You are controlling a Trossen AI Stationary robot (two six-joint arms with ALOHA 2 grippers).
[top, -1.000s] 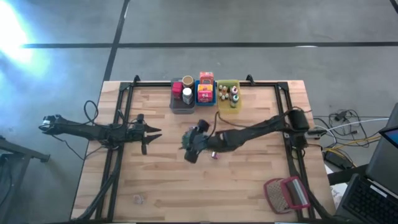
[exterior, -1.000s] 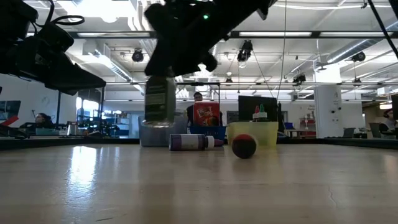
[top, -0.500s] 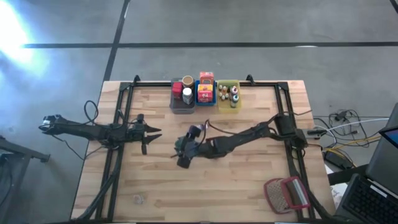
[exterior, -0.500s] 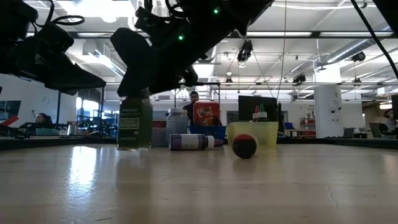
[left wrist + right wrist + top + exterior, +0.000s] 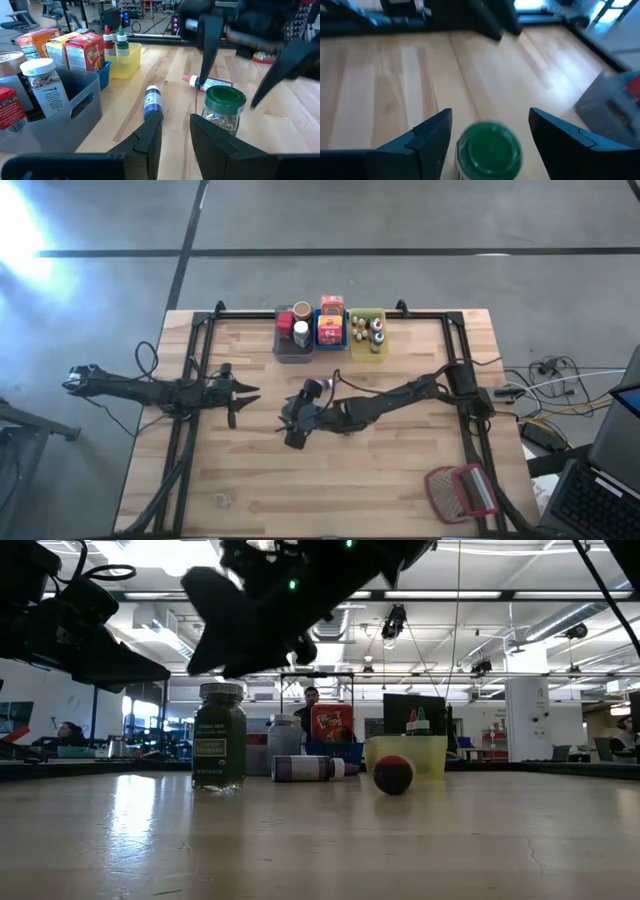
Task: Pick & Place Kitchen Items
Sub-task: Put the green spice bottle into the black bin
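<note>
A glass jar with a green lid [image 5: 220, 737] stands upright on its base on the wooden table [image 5: 400, 470], left of the table's middle. My right gripper [image 5: 490, 117] hovers open just above it, a finger on either side of the lid [image 5: 489, 147] without touching. In the high view the right gripper [image 5: 293, 425] covers the jar. My left gripper [image 5: 175, 140] waits at the table's left side, its fingers a little apart with nothing between them, pointing at the jar [image 5: 223, 107].
A purple bottle [image 5: 152, 100] and a small red-capped bottle [image 5: 207, 82] lie on the table behind the jar. Grey [image 5: 293, 345], blue [image 5: 331, 338] and yellow [image 5: 367, 352] bins with groceries stand at the far edge. A red-framed mesh object [image 5: 460, 492] lies near right.
My right gripper has carried the jar toward the table's left edge and down. It has set the jar upright on the table, then opened and let go. The jar, lifted clear a second ago, now stands on its own.
</note>
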